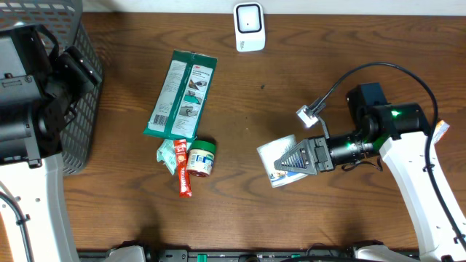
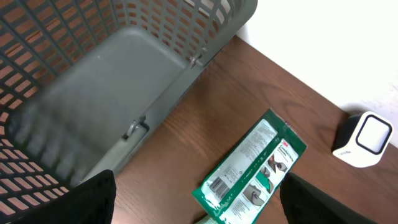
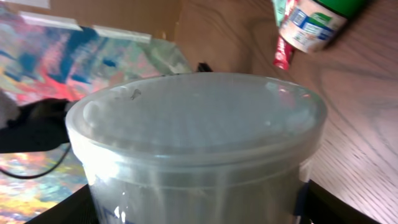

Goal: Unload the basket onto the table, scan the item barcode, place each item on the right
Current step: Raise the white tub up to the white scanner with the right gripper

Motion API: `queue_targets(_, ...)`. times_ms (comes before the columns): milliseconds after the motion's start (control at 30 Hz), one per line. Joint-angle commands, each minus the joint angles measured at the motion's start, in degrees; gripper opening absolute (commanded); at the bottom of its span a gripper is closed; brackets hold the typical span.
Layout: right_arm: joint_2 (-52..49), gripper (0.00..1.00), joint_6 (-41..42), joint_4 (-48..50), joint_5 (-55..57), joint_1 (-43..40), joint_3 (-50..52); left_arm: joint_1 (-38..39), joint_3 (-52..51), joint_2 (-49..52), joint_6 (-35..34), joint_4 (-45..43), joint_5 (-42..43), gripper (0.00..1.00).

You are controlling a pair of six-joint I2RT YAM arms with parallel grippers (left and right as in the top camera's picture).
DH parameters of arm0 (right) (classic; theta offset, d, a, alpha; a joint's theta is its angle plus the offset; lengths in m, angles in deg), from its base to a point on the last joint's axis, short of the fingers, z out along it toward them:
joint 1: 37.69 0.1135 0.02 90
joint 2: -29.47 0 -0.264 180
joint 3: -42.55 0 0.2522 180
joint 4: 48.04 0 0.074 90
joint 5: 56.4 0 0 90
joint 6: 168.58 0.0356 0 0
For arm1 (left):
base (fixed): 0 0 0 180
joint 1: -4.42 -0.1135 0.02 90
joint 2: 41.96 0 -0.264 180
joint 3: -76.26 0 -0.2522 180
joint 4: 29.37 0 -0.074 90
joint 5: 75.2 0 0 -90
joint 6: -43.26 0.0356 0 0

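Lidded tub (image 1: 270,155) clamped in right end effector (image 1: 290,159).

The overhead camera looks straight down on the table (image 1: 240,218), both my arms in view. My left wrist camera looks past my left gripper (image 2: 199,214) — basket (image 2: 124,62) just below, green packet (image 2: 252,168) ahead, both shared with overhead. My right wrist camera sits hard against the clear tub (image 3: 199,137) in my right gripper (image 3: 204,208) — the jar (image 3: 314,22) beyond also shows overhead.
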Motion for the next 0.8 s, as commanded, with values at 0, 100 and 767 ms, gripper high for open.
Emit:
queue_targets(0, 0.09, 0.15, 1.86, 0.17, -5.18, -1.95, -1.16, -0.31, -0.17, 0.17, 0.55, -0.13, -0.31, 0.81)
queue_targets(100, 0.09, 0.06, 1.92, 0.85, -4.61, -3.58, -1.16, -0.31, -0.17, 0.17, 0.55, -0.13, -0.31, 0.81)
queue_targets(767, -3.54, 0.01, 56.00, 30.36, 56.70, 10.49, -21.75, -0.31, -0.17, 0.17, 0.55, -0.13, -0.31, 0.81)
